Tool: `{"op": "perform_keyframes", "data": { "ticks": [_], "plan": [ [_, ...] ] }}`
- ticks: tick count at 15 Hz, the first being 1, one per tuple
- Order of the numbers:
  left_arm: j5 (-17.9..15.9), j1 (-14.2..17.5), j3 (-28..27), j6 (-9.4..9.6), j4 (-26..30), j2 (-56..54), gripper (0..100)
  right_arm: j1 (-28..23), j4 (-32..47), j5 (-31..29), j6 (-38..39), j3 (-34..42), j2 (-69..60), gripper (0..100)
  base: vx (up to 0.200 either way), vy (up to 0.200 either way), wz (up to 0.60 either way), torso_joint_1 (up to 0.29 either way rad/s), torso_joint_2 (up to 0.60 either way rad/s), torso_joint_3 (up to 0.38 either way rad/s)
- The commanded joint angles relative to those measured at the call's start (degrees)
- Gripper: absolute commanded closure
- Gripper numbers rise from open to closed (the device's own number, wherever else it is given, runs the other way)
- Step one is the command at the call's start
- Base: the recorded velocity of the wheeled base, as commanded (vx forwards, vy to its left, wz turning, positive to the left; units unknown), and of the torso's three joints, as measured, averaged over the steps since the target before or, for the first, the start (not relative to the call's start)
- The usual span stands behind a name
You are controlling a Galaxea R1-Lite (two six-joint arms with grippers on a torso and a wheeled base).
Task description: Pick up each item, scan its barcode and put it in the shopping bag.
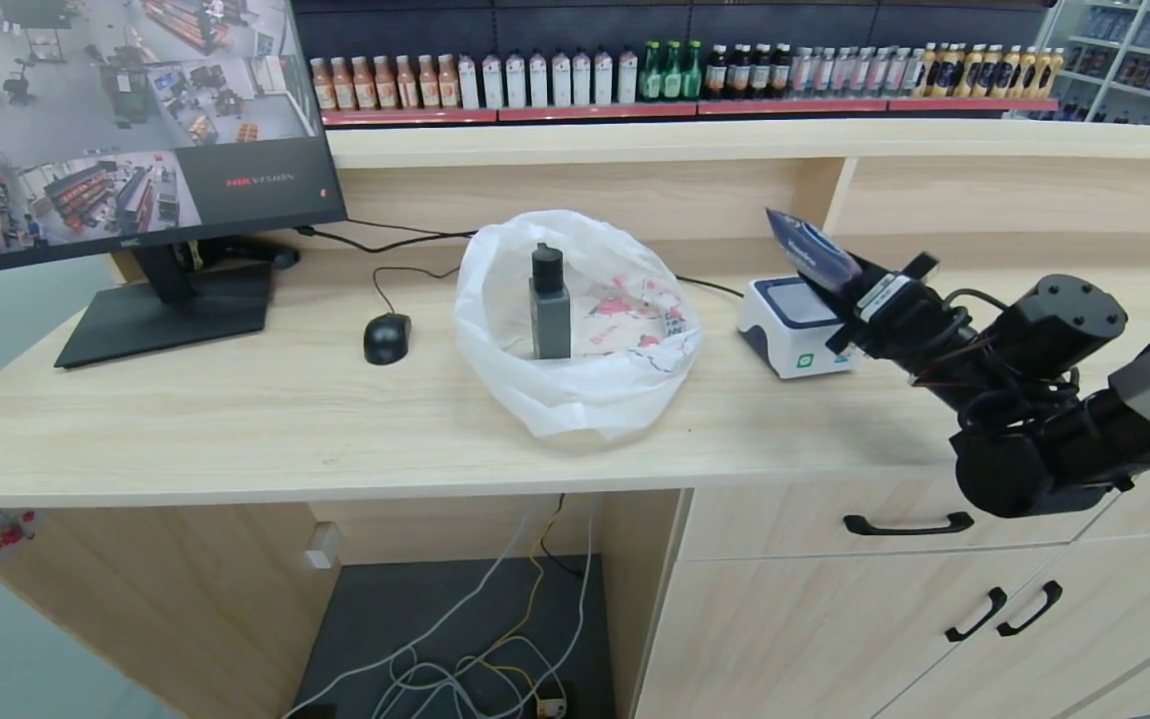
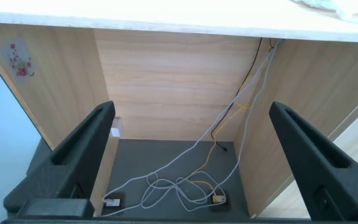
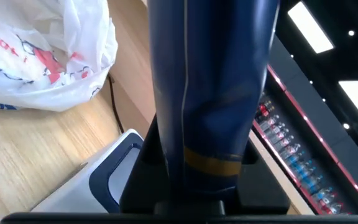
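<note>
Dark blue pouch (image 1: pixel 807 250): we have it clamped by its lower end in the right gripper (image 1: pixel 853 288), tilted above the scanner (image 1: pixel 795 325), at 3 o'clock from the shopping bag (image 1: pixel 585 399). We judge it light, soft and slippery; hold the flat end seam, not the belly. The left gripper (image 2: pixel 191 112) is spread wide and empty.

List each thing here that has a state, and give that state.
Bag: open.
Bottle: upright, inside the bag.
Scanner: on the counter, window up.
Pouch: tilted, held over the scanner.
Right tool: shut on the pouch.
Left tool: open, empty, in front of the counter.
Monitor: on.
Drawer: shut.
</note>
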Motion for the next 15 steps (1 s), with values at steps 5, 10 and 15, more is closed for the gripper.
{"op": "perform_keyframes", "data": {
  "ticks": [5,10,15],
  "plan": [
    [0.02,-0.05,0.0,-0.01,-0.01,-0.02,0,-0.33,-0.03,1.81,-1.67,-1.24,1.47,100,0.0,0.0,0.0,0.0,0.0,0.0],
    [0.02,-0.05,0.0,-0.01,-0.01,-0.02,0,-0.33,-0.03,2.07,-2.55,-1.06,2.61,100,0.0,0.0,0.0,0.0,0.0,0.0],
    [0.11,0.04,-0.09,-0.01,-0.01,-0.02,0,0.28,-0.03,1.81,-2.55,-1.33,2.26,100,0.0,0.0,0.0,0.0,0.0,0.0]
  ]
}}
